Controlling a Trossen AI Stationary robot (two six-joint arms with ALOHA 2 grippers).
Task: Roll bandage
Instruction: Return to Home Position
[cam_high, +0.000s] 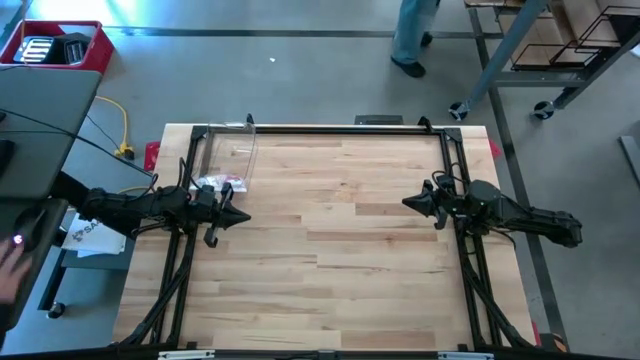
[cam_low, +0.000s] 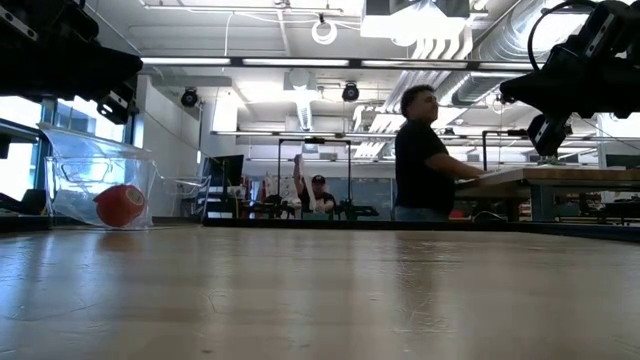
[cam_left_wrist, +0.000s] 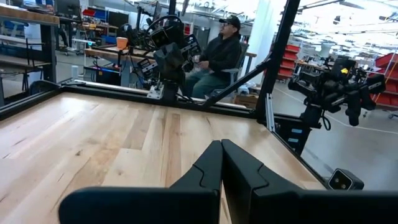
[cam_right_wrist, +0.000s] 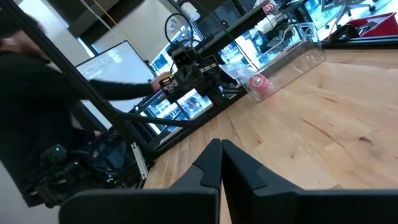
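Left gripper (cam_high: 238, 217), right gripper (cam_high: 408, 203): both pinched closed; aloft over opposite table (cam_high: 330, 280) sides

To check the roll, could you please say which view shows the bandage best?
Low view: the bandage is a red roll in the bin. Right wrist view shows it distant; high view, red specks; left wrist, nothing.

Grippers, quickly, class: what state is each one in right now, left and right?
Left gripper: closed, holding nothing.
Right gripper: closed, holding nothing.
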